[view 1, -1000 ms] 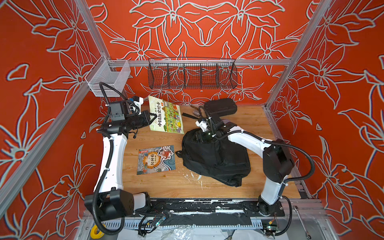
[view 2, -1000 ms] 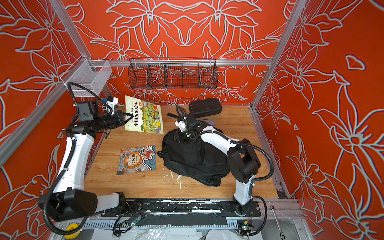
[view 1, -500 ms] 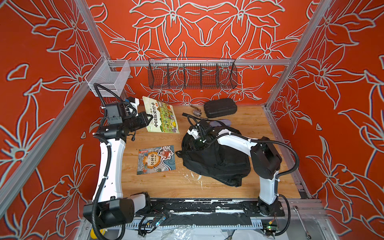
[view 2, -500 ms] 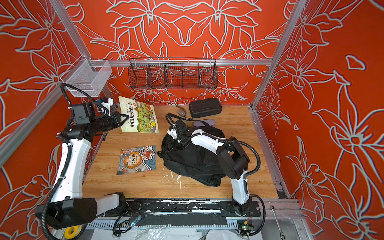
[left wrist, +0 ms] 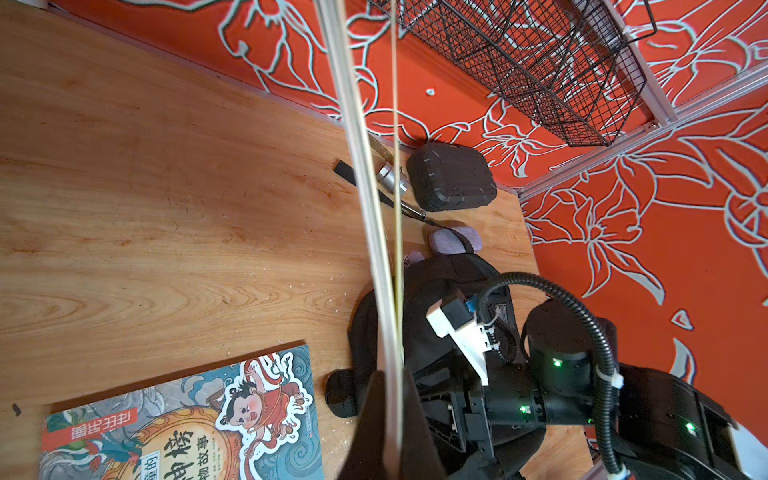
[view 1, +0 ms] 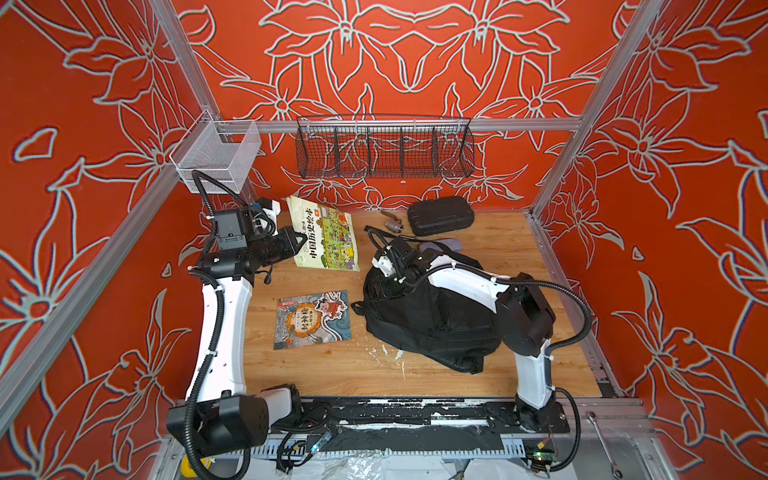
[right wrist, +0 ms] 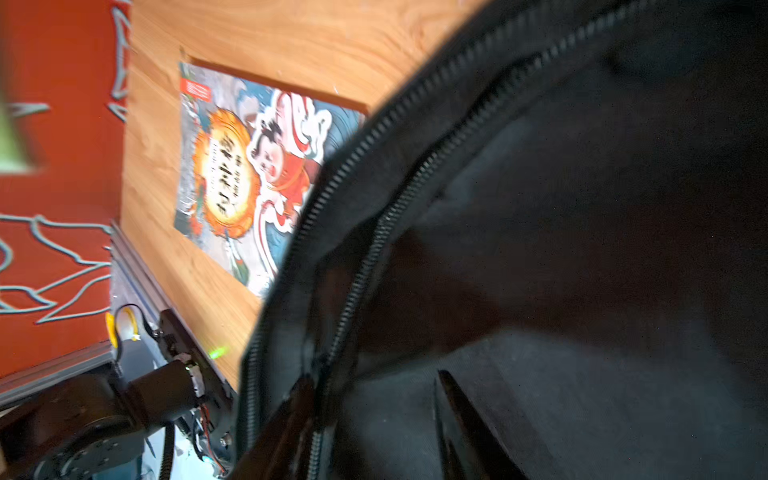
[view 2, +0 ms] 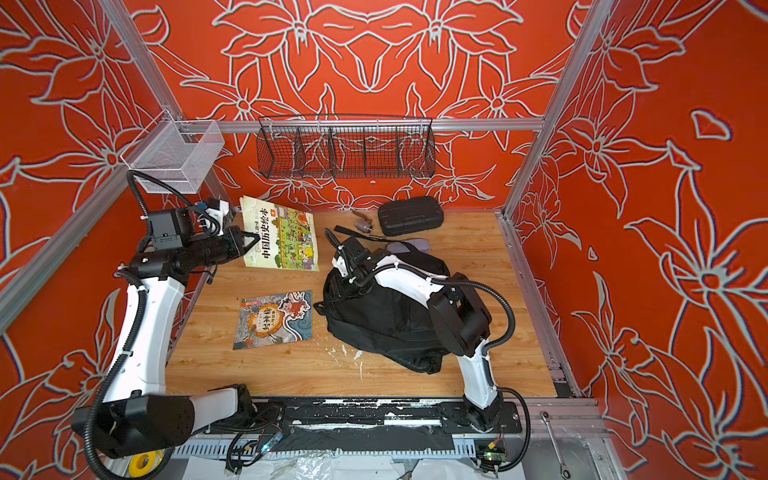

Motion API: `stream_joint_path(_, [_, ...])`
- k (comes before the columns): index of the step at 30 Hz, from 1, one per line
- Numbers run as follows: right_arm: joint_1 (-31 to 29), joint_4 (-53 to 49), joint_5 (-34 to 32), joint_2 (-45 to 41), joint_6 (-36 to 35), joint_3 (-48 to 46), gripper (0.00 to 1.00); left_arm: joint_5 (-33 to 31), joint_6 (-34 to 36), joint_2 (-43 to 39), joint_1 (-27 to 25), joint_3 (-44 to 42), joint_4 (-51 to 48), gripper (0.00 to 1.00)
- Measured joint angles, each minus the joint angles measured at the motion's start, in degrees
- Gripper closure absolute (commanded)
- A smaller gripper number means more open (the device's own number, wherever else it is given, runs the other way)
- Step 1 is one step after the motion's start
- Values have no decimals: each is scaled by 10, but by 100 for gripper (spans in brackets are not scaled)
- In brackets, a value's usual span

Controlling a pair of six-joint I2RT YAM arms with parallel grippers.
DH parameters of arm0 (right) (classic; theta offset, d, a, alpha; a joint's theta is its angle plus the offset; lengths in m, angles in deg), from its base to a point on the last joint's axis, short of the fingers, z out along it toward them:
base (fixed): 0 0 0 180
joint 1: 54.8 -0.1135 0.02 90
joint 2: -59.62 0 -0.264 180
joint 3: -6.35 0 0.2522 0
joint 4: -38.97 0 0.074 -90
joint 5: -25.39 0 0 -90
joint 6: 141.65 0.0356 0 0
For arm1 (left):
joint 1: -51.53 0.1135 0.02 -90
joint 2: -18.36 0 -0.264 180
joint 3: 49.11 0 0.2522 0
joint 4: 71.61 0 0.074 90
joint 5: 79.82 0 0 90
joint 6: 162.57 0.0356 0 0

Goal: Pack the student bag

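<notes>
The student bag point(view 1: 436, 328) point(view 2: 382, 328) is a soft black backpack lying right of centre, its zipped mouth gaping towards the left. My right gripper point(view 1: 383, 286) point(view 2: 344, 286) dips into that mouth. In the right wrist view its jaws point(right wrist: 374, 378) stand apart, one finger by the zipper rim point(right wrist: 374, 249), the other over the dark lining; nothing is pinched. My left gripper point(view 1: 297, 241) point(view 2: 249, 239) point(left wrist: 392, 386) is shut on a green picture book point(view 1: 328, 237) point(view 2: 286, 237) point(left wrist: 365, 166), held tilted above the back left of the table.
A second picture book point(view 1: 311, 318) point(right wrist: 249, 174) lies flat left of the bag. A rigid black case point(view 1: 440, 215), a small metal part point(view 1: 390, 224) and a grey pouch point(view 1: 442, 245) sit behind the bag. A wire basket point(view 1: 384, 147) and a mesh bin point(view 1: 216, 160) hang on the back rail.
My right gripper has moved from the bag's top edge forward and left, down into its mouth, and its jaws have narrowed a little. The left gripper has shifted slightly with the green book.
</notes>
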State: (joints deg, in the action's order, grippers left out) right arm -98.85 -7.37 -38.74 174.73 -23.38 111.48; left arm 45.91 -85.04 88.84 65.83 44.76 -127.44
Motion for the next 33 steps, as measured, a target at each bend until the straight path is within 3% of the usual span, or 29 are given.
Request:
stream_joint_path(3, [-5,0,0,4,0,0,52,0,0,0,0,0,0,100])
stream_joint_path(5, [-10,-2,-2,4,0,1,57,1,0,0,0,0,0,100])
stream_joint_path(12, [-19,-20,-21,7,-10,9,99,5,-1,1,0,-4,0,100])
stream_joint_path(18, [-19,-33,-45,-6,-15,3,100,30,-12,1,0,-4,0,100])
stream_joint_path(21, [-14,-14,-69,-61,-3,-46,100,56,-26,-3,0,-15,0,100])
stream_joint_path(26, [22,88,-75,-197,50,-190,100,96,-55,-31,-1,-70,-14,100])
stream_joint_path(33, [42,186,-107,-258,85,-242,100,131,-92,-70,-24,-157,-7,100])
